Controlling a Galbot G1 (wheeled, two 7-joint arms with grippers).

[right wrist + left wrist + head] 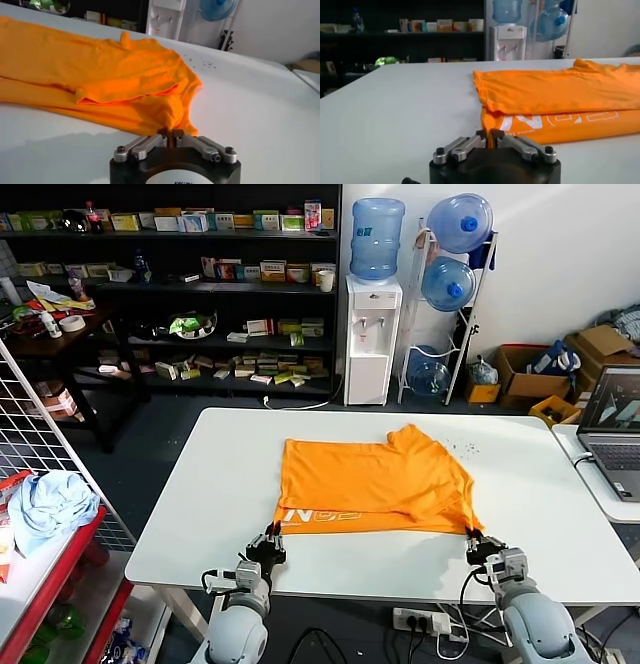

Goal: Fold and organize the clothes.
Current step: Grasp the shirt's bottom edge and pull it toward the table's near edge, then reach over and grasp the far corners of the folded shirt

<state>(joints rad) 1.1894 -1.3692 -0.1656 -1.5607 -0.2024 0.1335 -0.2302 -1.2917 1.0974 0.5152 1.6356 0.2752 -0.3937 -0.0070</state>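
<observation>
The orange T-shirt (pixel 375 482) lies on the white table (pixel 200 514), partly folded, with a strip of white lettering (pixel 322 515) showing along its near edge. My left gripper (pixel 272 541) is shut on the shirt's near left corner; in the left wrist view the orange cloth (pixel 555 95) runs down into the left gripper (pixel 490 134). At the near right corner my right gripper (pixel 474 541) is shut on the fabric as well. The right wrist view shows the shirt (pixel 100 75) bunched into the right gripper (pixel 170 133).
A laptop (pixel 612 422) sits on a side table at the right. To the left stand a white wire rack (pixel 45 454) and a red shelf with a light blue cloth bundle (pixel 48 506). Shelves and a water dispenser (pixel 372 334) are beyond the table.
</observation>
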